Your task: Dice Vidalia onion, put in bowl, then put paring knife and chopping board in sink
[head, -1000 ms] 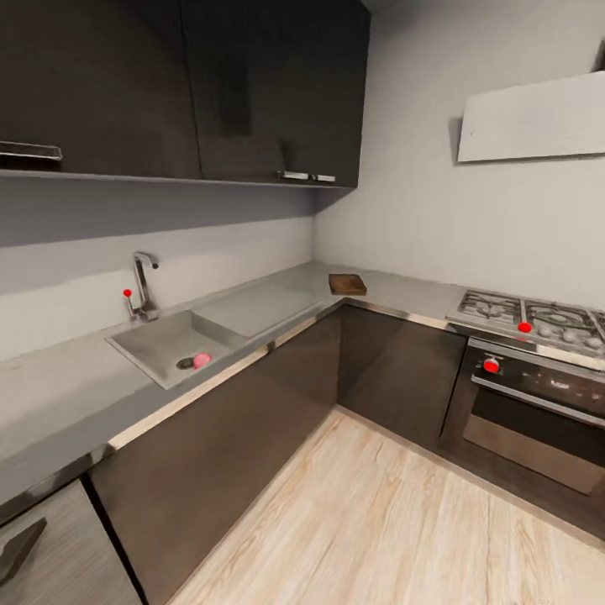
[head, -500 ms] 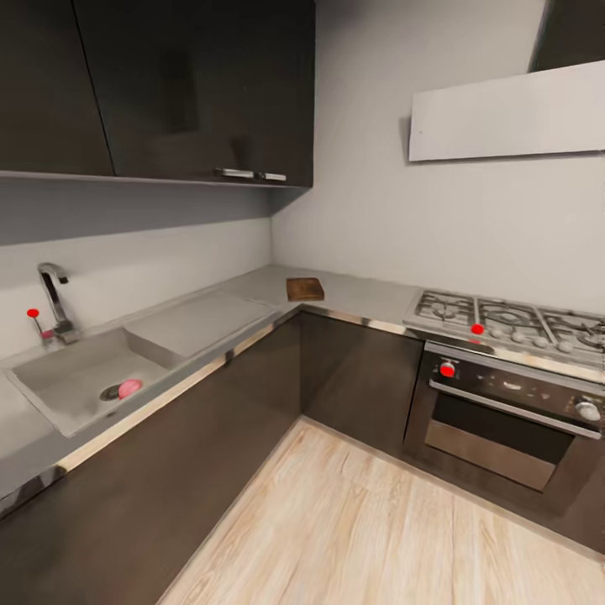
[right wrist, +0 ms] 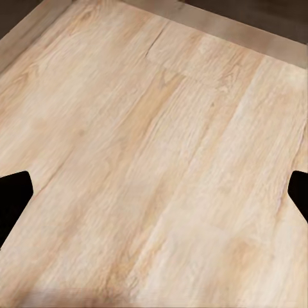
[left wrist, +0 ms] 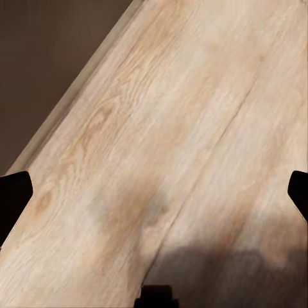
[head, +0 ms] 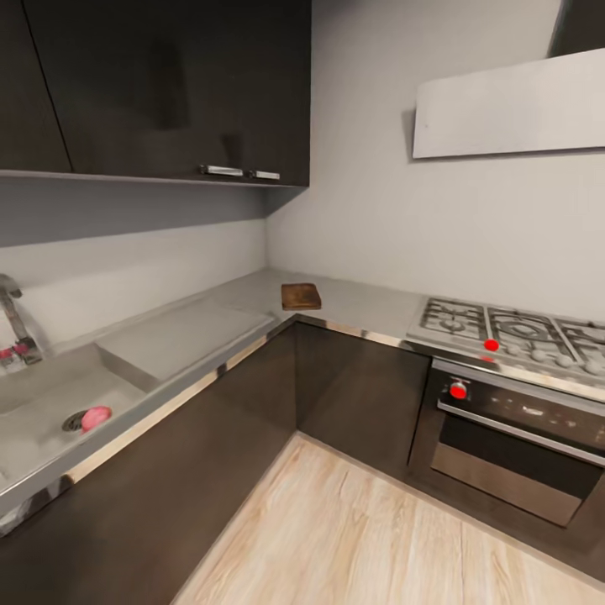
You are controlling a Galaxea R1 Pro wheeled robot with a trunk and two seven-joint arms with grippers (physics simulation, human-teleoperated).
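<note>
A pinkish round onion (head: 96, 417) lies in the steel sink (head: 38, 437) at the head view's far left, beside the round drain (head: 74, 420). The tap (head: 13, 323) stands behind the basin, cut by the frame edge. The dark brown chopping board (head: 301, 296) rests on the grey countertop (head: 353, 298) in the corner. The paring knife and the bowl are out of view. My left gripper (left wrist: 154, 196) hangs open over the wooden floor, its dark fingertips (left wrist: 13, 199) wide apart. My right gripper (right wrist: 154, 192) is open over the floor too.
A flat drainboard (head: 181, 336) lies between sink and corner. A gas hob (head: 512, 328) and oven (head: 521, 428) stand at the right under a pale hood (head: 512, 105). Dark cabinets run under the worktop, dark wall cupboards (head: 168, 84) above. Light wooden floor (head: 361, 529) spreads ahead.
The whole head view has shifted: the sink has slid to the picture's left edge and the hob toward the middle, so the camera has turned right. No object has moved.
</note>
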